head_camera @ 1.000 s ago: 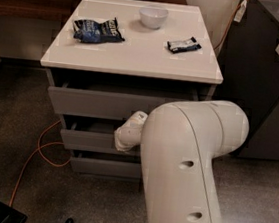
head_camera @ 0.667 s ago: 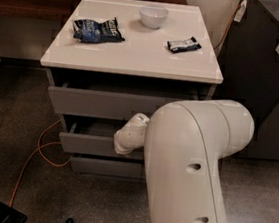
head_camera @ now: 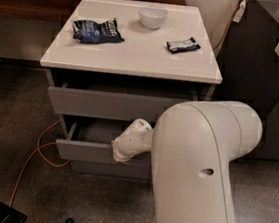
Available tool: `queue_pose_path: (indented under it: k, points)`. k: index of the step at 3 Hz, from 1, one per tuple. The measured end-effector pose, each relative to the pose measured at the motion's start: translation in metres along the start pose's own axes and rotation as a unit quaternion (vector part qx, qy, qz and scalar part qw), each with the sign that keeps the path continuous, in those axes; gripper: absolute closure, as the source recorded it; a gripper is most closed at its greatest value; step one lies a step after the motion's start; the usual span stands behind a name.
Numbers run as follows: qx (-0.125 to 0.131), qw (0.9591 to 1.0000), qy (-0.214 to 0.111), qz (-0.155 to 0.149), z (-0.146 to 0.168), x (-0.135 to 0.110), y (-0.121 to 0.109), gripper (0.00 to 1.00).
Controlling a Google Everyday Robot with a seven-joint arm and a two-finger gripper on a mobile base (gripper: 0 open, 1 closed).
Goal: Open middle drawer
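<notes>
The middle drawer (head_camera: 82, 151) is a plain grey front on the white-topped cabinet (head_camera: 135, 57). It is pulled out part way, and its dark inside (head_camera: 97, 131) shows behind the front. My gripper (head_camera: 120, 152) is at the top edge of this front, right of its centre, at the end of the white wrist (head_camera: 135, 136). My large white arm (head_camera: 198, 170) covers the right half of the drawer fronts.
The top drawer front (head_camera: 105, 104) stands slightly forward, and the bottom front (head_camera: 107, 170) sits below. On the top lie a blue chip bag (head_camera: 96, 30), a white bowl (head_camera: 152, 17) and a dark snack bar (head_camera: 183, 45). An orange cable (head_camera: 36, 157) runs on the floor at left. A dark grey cabinet (head_camera: 264, 72) stands at right.
The middle drawer has slid further out toward the camera. My wrist and arm have drawn back with it.
</notes>
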State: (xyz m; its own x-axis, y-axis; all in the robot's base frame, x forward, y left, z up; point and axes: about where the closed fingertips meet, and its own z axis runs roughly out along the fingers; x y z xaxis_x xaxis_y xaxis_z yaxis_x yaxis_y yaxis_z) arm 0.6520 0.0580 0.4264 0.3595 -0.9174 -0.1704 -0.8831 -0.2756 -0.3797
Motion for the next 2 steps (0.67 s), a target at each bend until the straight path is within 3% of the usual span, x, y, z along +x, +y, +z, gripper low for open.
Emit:
queue_pose_path:
  k: [1, 2]
  points:
    - [0.0, 1.0, 0.0, 0.0, -0.001, 0.0, -0.001, 1.0]
    - [-0.01, 0.9998, -0.009, -0.017, 0.0, -0.011, 0.016, 1.0]
